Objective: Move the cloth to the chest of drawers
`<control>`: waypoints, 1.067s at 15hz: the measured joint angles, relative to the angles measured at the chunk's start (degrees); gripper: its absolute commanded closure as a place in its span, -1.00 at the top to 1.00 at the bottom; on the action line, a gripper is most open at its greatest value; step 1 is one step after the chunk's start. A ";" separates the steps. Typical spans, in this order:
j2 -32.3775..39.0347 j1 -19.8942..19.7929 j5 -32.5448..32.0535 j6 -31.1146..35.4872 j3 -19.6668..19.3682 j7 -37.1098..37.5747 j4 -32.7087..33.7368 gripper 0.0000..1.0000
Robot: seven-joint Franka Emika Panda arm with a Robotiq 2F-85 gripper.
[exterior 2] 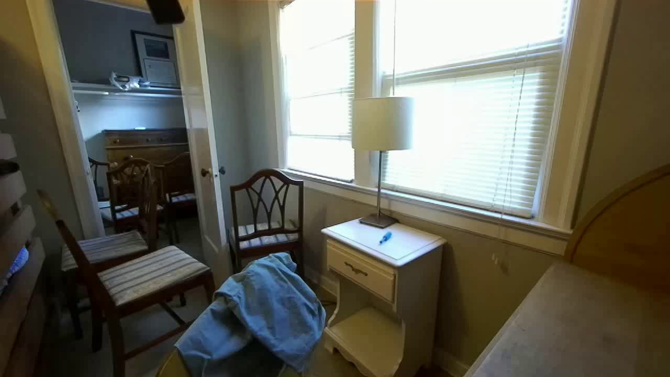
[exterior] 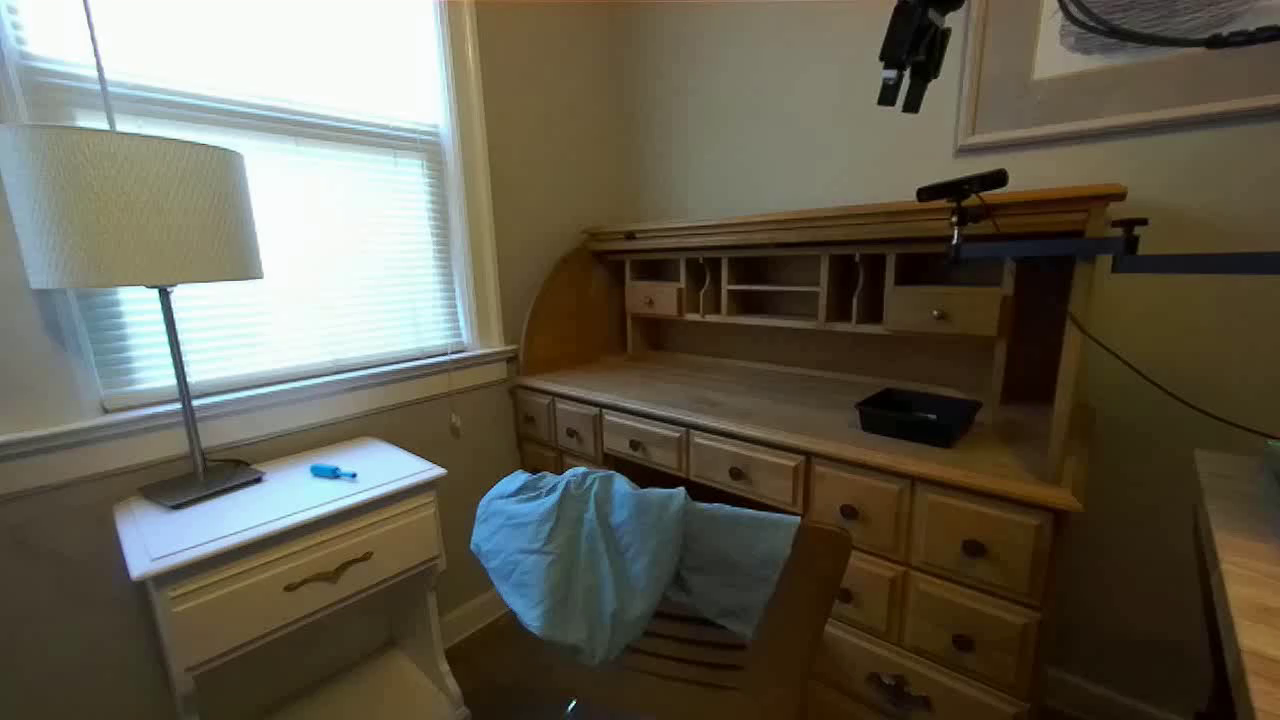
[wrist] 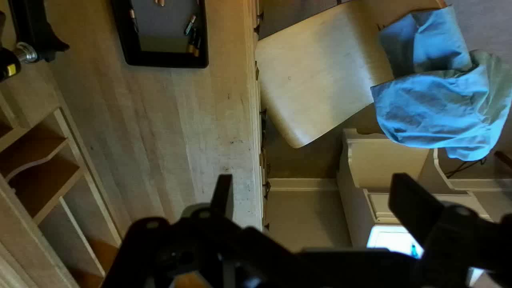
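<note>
The light blue cloth [exterior: 590,560] hangs limp and wrinkled over the back of a wooden chair [exterior: 828,585]. It also shows in an exterior view [exterior 2: 267,309] and at the upper right of the wrist view [wrist: 436,108]. The chest of drawers [exterior: 690,390], a light-brown roll-top desk, stands behind the chair; its top fills the left of the wrist view [wrist: 160,120], and part shows in an exterior view [exterior 2: 586,324]. My gripper [exterior: 901,106] is high above the desk, away from the cloth. In the wrist view [wrist: 312,178] its fingers are wide apart with nothing between them.
A black tray [exterior: 915,418] with batteries is on the desk top. A camera on a dark bar [exterior: 1050,248] crosses the desk's right side. A white nightstand [exterior: 300,560] bears a lamp [exterior: 140,205] and a small blue object [exterior: 332,471]. Dining chairs [exterior 2: 152,272] stand farther off.
</note>
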 measured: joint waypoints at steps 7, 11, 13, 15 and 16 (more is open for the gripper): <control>0.00 0.00 0.00 0.00 0.00 0.00 0.00 1.00; 0.01 0.00 0.00 0.00 0.00 0.00 0.00 1.00; 0.08 0.00 0.00 0.00 0.00 0.00 0.00 1.00; 0.28 0.00 0.07 0.86 -0.03 0.00 0.00 1.00; 0.48 0.01 0.22 2.23 -0.04 0.00 0.00 1.00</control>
